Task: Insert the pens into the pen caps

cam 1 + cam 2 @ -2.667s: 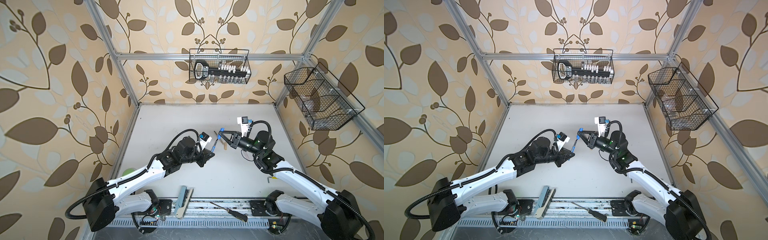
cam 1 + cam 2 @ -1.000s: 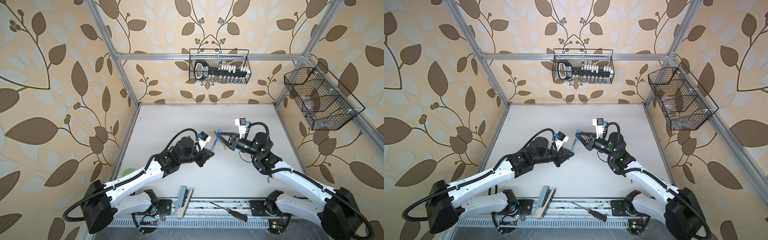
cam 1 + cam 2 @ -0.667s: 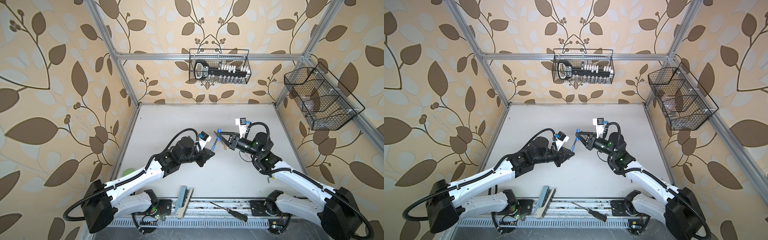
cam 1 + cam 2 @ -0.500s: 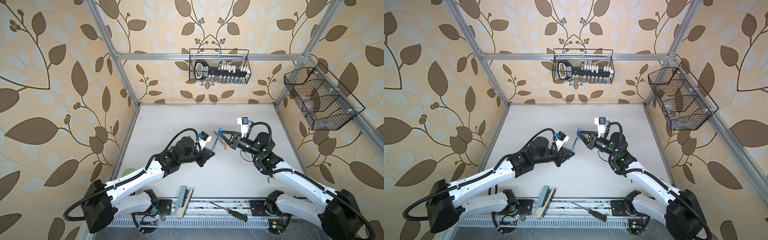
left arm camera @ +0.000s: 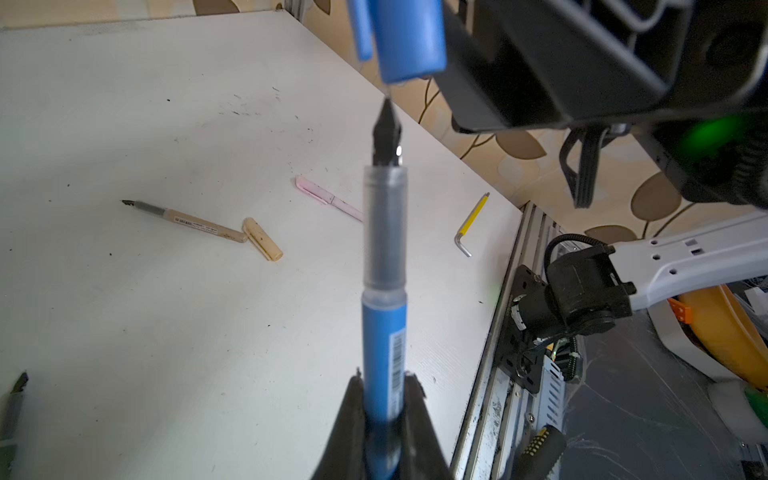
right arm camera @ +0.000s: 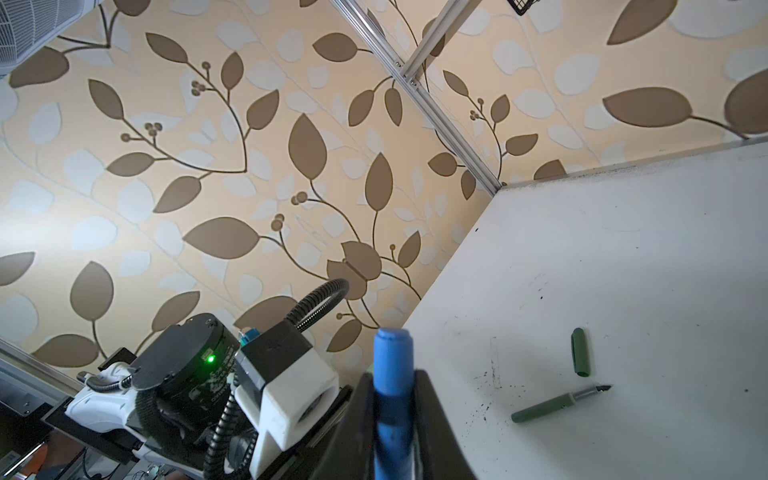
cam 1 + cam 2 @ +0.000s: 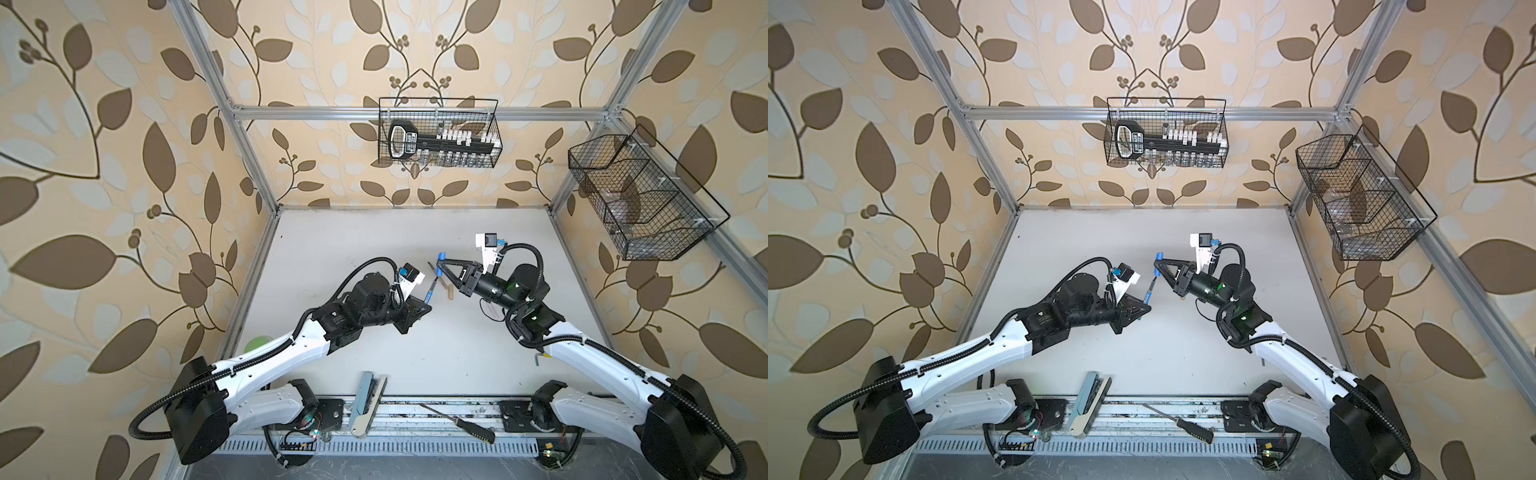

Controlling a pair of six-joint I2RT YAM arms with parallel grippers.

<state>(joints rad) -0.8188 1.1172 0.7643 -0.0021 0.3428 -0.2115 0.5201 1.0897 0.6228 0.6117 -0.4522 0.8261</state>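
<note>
Blue pen (image 5: 384,291) is held low on its barrel by the left jaws, which are pressed tight against it. Its dark tip points at the open mouth of the blue cap (image 5: 405,37). The tip sits just short of that mouth, not yet inside, with a thin gap showing in the left wrist view. The right jaws pinch the cap across its body, and its closed end pokes out past them in the right wrist view. In both top views pen and cap meet in the air above the middle of the desk (image 7: 374,232).

On the desk, the uncapped tan pen (image 5: 195,222) lies flat with the tan cap (image 5: 262,245) just beside its blunt end, angled away from it. The pink pen (image 5: 328,199) lies farther on, partly hidden behind the blue barrel. A yellow hex key (image 5: 471,224) rests near the desk's edge. In the right wrist view the green pen (image 6: 557,404) lies uncapped, with the green cap (image 6: 580,352) near it but apart. A black-handled screwdriver (image 7: 457,422) lies on the front rail.
</note>
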